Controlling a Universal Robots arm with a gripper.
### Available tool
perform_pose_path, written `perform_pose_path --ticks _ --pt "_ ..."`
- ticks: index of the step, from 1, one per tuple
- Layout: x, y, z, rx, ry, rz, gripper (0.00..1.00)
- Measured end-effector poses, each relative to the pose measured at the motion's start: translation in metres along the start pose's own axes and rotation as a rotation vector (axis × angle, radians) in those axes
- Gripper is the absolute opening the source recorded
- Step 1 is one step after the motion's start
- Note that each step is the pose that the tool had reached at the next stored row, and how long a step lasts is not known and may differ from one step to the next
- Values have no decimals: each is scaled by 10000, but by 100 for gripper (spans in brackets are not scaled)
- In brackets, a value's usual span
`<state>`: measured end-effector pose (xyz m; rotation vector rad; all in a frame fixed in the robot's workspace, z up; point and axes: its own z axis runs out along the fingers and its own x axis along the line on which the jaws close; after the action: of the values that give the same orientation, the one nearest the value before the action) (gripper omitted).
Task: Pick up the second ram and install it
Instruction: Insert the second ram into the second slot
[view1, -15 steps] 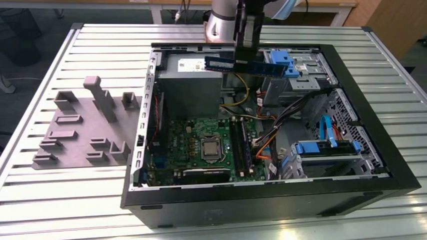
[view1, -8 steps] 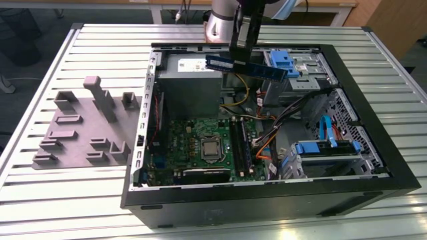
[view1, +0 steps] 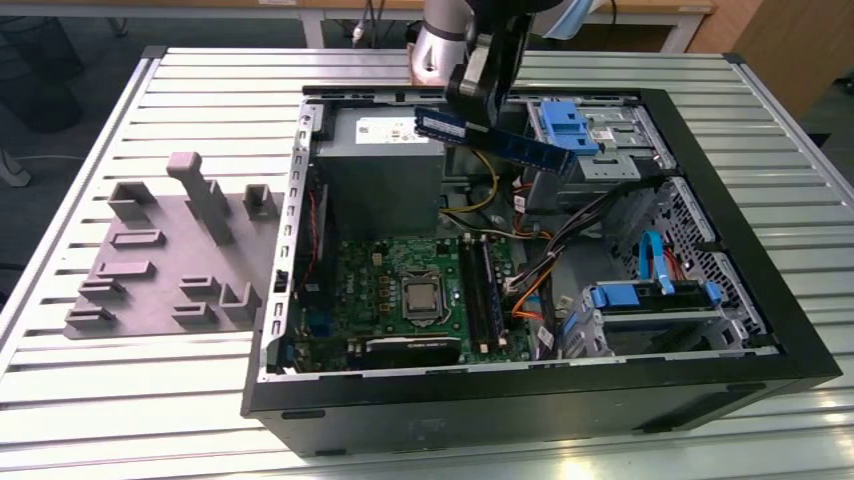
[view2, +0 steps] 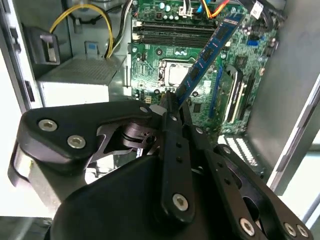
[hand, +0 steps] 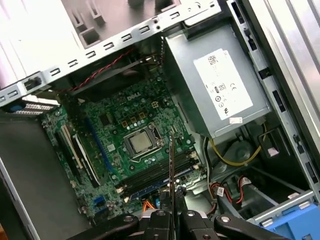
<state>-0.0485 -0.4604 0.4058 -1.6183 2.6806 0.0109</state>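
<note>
Grey slatted metal makes up the tabletop (view1: 200, 90) under everything you are working with. On it an open computer case (view1: 754, 340) lies on its side, and to the exterior view's left of it sits a grey holder tray (view1: 147, 275) with upright blocks. Your gripper (view1: 475, 98) hangs over the far part of the case, between the power supply (view1: 380, 165) and a blue drive caddy (view1: 567, 125). Its fingers are pressed together on the second ram (view1: 521, 145), pinching the stick near its middle so that both ends jut out free, slanting down toward the exterior view's right. The ram is in the air, touching nothing but those fingers, well above the motherboard (view1: 400, 275).

In the second wrist view you look past the gripper (view2: 170, 102) along the ram (view2: 215, 47). Its blue-green face with black chips runs diagonally across the motherboard (view2: 155, 55), with the processor socket (view2: 172, 74) behind it and the long black memory slots (view2: 170, 35) beyond.

In the first wrist view the ram (hand: 171, 160) shows edge-on as a thin line rising from the gripper (hand: 171, 207). It crosses the memory slots (hand: 155, 177) beside the processor socket (hand: 141, 142). One of those slots may already carry a stick, judging by a blue strip along it, but you cannot be sure from this angle. Yellow wires (hand: 235, 162) loop beside the power supply (hand: 220, 80).
</note>
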Motion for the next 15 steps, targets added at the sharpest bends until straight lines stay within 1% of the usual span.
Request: perform_pose_path --ticks 15 --pt "1 0 48 62 56 2567 14"
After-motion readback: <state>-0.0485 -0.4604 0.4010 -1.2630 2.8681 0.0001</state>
